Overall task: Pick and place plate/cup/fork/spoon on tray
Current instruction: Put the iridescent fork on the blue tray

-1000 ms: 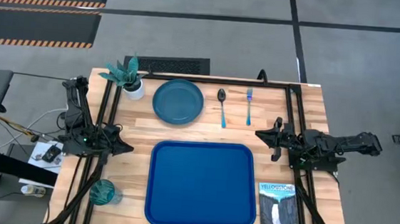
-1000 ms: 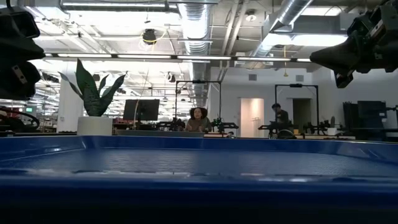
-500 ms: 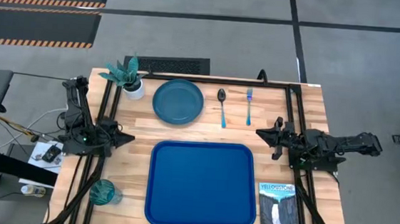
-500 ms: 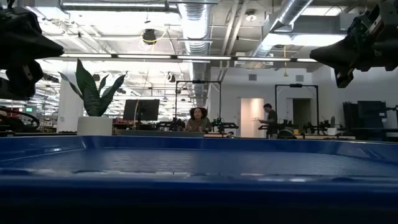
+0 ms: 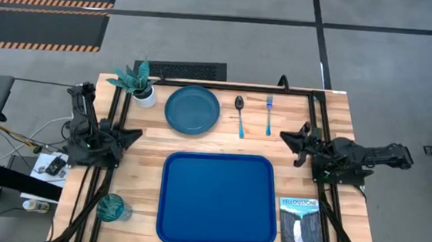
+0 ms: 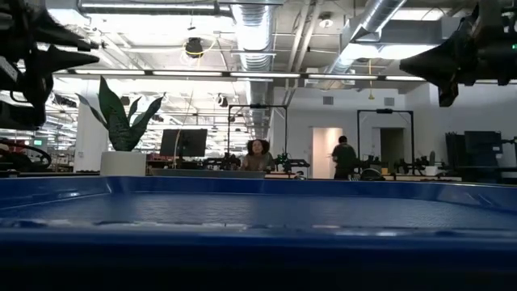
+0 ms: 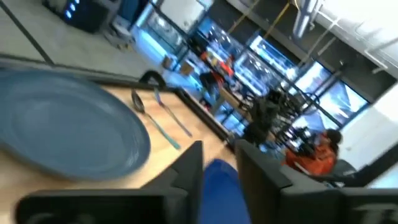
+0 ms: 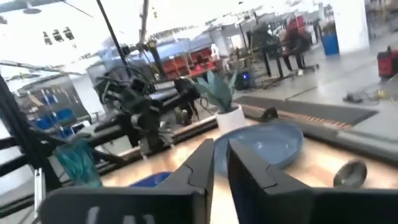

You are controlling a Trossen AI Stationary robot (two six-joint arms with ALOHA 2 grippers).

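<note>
From above, the left gripper [image 5: 134, 135] hung over the table's left edge with nothing in it, and the right gripper [image 5: 287, 137] hung over the right edge, also empty. Both pointed inward toward the blue tray [image 5: 218, 201], which lay between them and a little nearer the front edge. The overhead view was too small to show the finger gaps; the wrist views did. In the left wrist view the left claw's two dark fingers [image 7: 188, 170] stood a narrow gap apart, closed on nothing. In the right wrist view the right claw's fingers [image 8: 200, 163] were likewise slightly parted and empty.

The teal-blue plate [image 5: 192, 109] lay just beyond the left gripper toward the back edge, with the white potted plant [image 5: 138, 82] beside it. The spoon [image 5: 240, 114] and fork [image 5: 269, 114] lay side by side, apart from each other, just behind the right gripper. The teal cup [image 5: 113, 207] stood at the front left corner, well in front of the left gripper and outside the tray. A waterfall-cover book [image 5: 300, 228] lay in front of the right gripper, beside the tray.

The low view and both wrist views showed people [image 6: 343, 158] in the room behind; in the low view the tray rim [image 6: 258, 184] filled the foreground and hid the tableware.
</note>
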